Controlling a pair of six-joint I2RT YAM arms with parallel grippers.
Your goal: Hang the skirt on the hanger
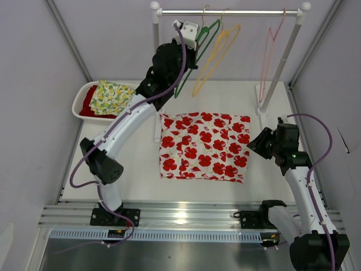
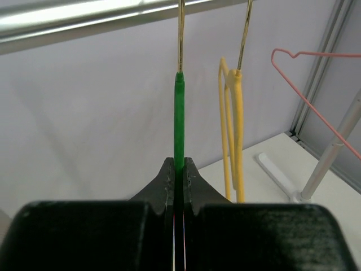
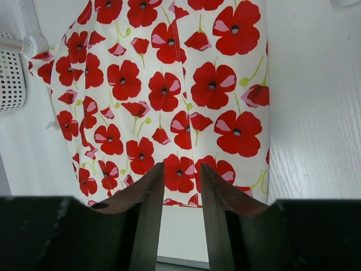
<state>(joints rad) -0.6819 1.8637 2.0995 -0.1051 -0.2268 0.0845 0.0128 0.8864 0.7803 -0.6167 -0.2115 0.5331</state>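
Right gripper point(image 3: 181, 169), parted and empty, hovers at the right edge of the skirt point(image 1: 204, 145), which lies flat mid-worktop point(image 1: 141, 172). Beyond it, near the middle at the back, the left gripper point(image 2: 179, 164) clamps the green hanger point(image 2: 179, 118).

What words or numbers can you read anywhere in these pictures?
None: no word, number, label or sign can be read in any view.
The skirt bears only red flowers, no writing.
The green hanger and the yellow hanger are plain.
The basket and the cloths in it show patterns but no writing.
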